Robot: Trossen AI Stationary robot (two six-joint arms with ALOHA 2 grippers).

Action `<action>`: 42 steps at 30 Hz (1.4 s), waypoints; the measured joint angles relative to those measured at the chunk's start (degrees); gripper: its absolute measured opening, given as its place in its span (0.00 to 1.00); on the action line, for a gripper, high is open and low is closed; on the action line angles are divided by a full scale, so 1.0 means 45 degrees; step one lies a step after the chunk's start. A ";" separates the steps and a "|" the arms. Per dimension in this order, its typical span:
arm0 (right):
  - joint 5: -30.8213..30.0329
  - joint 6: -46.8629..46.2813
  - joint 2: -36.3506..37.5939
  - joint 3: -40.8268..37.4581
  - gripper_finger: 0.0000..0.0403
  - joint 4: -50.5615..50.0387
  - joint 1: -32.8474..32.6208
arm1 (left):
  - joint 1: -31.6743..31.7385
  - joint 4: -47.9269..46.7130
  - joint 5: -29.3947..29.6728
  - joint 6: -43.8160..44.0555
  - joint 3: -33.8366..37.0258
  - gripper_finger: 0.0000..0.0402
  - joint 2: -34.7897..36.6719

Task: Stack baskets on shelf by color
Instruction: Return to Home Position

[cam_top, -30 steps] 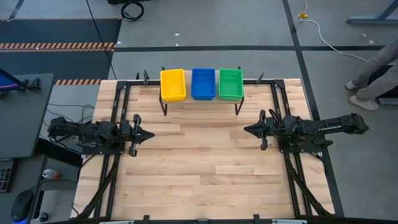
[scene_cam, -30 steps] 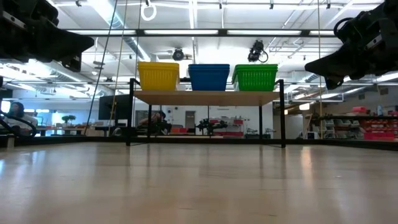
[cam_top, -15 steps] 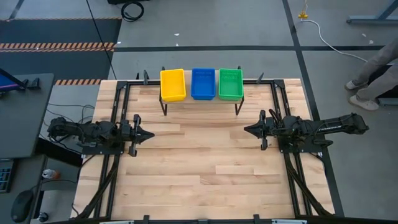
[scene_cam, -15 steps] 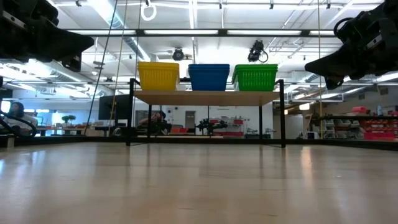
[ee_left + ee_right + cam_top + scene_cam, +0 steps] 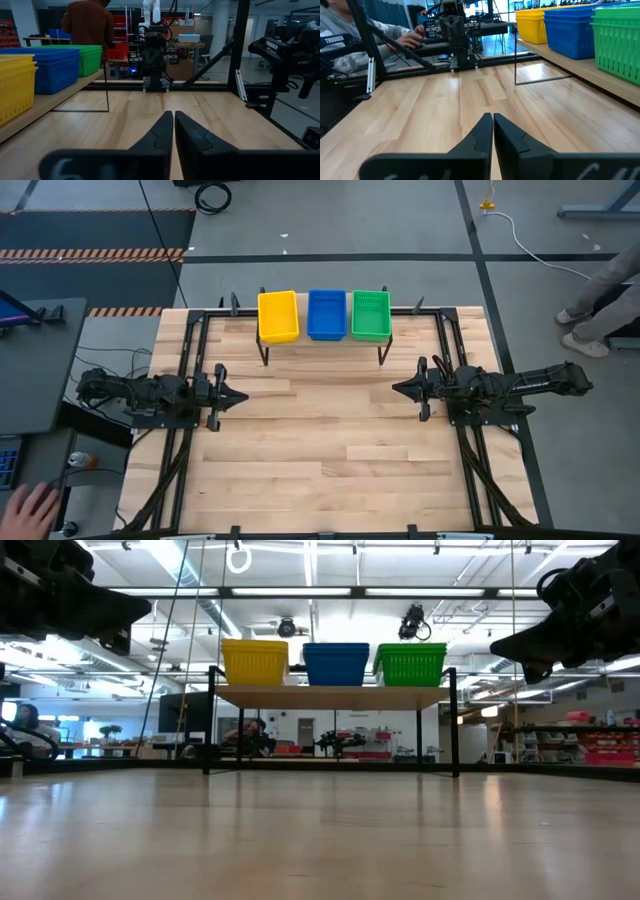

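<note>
Only a person's hand (image 5: 30, 505) has appeared, far from the shelf (image 5: 330, 697) — its basket stacks (image 5: 324, 315) sit colour-sorted, and the left gripper (image 5: 240, 396) and right gripper (image 5: 398, 388) stay closed and empty before it — job done.

The left arm (image 5: 140, 393) lies folded low and level, its wrist straight in line behind the fingers. The left gripper (image 5: 244, 396) has its two dark fingers pressed flat together along their inner faces, tapering forward to a single point; the left wrist view shows only a hairline seam between them. The right arm (image 5: 520, 385) mirrors this pose, also low and level behind its fingers. The right gripper (image 5: 394, 388) is likewise closed to a point, finger against finger, holding nothing. The two sets of fingertips aim straight at each other, well apart. In the low view both grippers hang above the surface, touching nothing.
</note>
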State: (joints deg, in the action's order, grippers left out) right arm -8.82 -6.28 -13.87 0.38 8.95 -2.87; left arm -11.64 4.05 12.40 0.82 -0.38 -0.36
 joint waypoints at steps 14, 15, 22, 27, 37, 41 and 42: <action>-0.0001 0.0000 0.0000 0.0000 0.06 -0.0002 0.0000 | -0.0002 0.0000 0.0000 0.0004 0.0000 0.07 0.0000; 0.0000 0.0000 0.0000 0.0000 0.06 -0.0005 0.0000 | 0.0000 0.0000 0.0000 0.0004 0.0000 0.07 0.0000; 0.0000 0.0000 0.0000 0.0000 0.06 -0.0003 0.0000 | 0.0000 0.0002 0.0000 0.0004 0.0000 0.05 0.0000; -0.0002 0.0000 0.0000 0.0000 0.06 -0.0003 0.0000 | 0.0000 0.0004 0.0000 0.0004 0.0000 0.05 0.0000; 0.0000 0.0000 0.0000 0.0000 0.06 -0.0004 -0.0004 | -0.0002 0.0000 0.0000 0.0009 0.0000 0.07 0.0000; -0.0002 0.0000 0.0000 0.0000 0.06 -0.0001 0.0000 | 0.0000 0.0005 -0.0005 0.0009 0.0000 0.05 0.0000; 0.0000 0.0000 0.0000 0.0000 0.06 -0.0003 0.0000 | -0.0001 0.0001 -0.0005 0.0009 0.0000 0.05 0.0000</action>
State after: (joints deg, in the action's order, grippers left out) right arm -8.82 -6.28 -13.87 0.38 8.94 -2.87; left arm -11.64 4.06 12.38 0.86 -0.38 -0.36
